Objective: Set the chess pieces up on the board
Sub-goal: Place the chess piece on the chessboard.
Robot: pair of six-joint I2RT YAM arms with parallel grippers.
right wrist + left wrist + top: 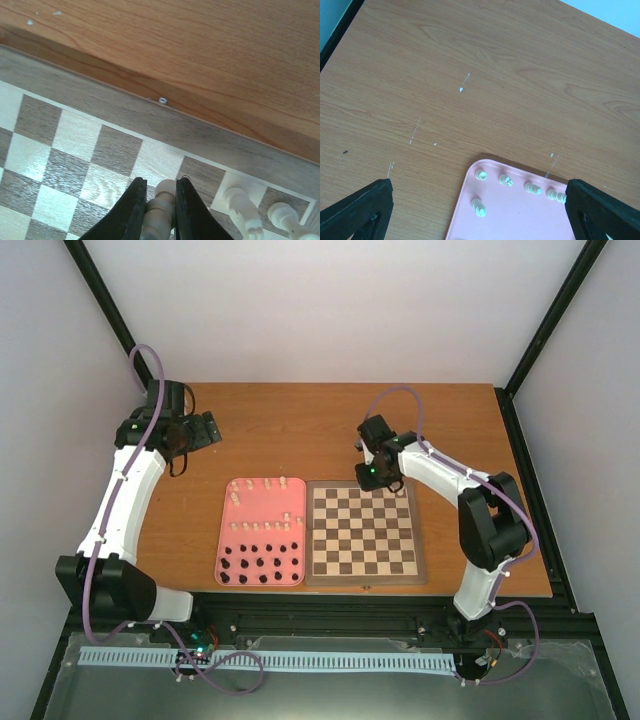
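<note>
Our right gripper (160,187) pinches a cream chess piece (162,207) over the board (80,97), at its far row beside two standing pieces (240,202). We should lower it upright, centred on its square, then release. Our left gripper (207,429) hangs open over the counter (470,60).

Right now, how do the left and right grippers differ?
The left gripper is open and empty; the right gripper is shut on a cream chess piece. The left gripper hovers over bare table beyond the pink tray's far-left corner; the right gripper is at the board's far row. Both are black.
</note>
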